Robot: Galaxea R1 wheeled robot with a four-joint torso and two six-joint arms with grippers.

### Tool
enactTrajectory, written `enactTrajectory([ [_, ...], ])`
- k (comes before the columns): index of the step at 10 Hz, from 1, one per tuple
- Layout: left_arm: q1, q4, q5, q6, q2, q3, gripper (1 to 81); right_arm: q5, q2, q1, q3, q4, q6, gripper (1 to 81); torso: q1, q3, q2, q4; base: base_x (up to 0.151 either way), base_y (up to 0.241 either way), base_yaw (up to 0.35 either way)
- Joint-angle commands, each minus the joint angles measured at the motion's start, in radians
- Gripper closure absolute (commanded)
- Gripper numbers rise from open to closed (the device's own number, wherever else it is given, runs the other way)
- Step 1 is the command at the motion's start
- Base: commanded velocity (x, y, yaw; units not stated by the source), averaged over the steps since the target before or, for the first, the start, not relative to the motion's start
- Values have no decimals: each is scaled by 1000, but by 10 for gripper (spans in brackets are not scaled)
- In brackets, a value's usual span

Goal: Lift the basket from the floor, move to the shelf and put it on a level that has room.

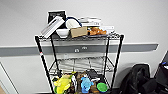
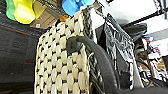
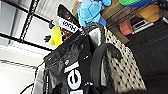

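The shelf (image 1: 42,60), a black wire rack, stands straight ahead against the pale wall. Its level (image 1: 80,64), second from the top, is a bare grid. The woven beige basket (image 2: 57,65) (image 3: 125,70) fills both wrist views, with black-and-white things (image 2: 117,47) (image 3: 72,72) inside. It hangs close to the toys on the rack's lower tier, with dark floor (image 2: 15,50) behind it. My left gripper (image 2: 82,47) is shut on one basket wall, a dark finger (image 2: 72,45) pressed on the weave. My right gripper (image 3: 107,53) is shut on the opposite wall.
The top tier (image 1: 82,37) is crowded with books, a white bowl, a small cardboard box and orange items. The lower tier holds a yellow toy (image 1: 62,83), a blue toy (image 1: 86,82) and a green lid (image 1: 102,87). A black bag (image 1: 140,80) sits right of the rack.
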Motion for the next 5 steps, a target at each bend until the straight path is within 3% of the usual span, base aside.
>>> enactTrajectory([
  [1, -8, 86, -111, 13, -14, 74, 811, -22, -29, 75, 52, 7, 7, 811, 0, 0, 0, 0, 117, 0, 0],
  [5, -5, 92, -111, 11, -6, 71, 811, 24, -44, 40, 80, -9, 7, 811, -1, 0, 0, 0, 120, 0, 0],
])
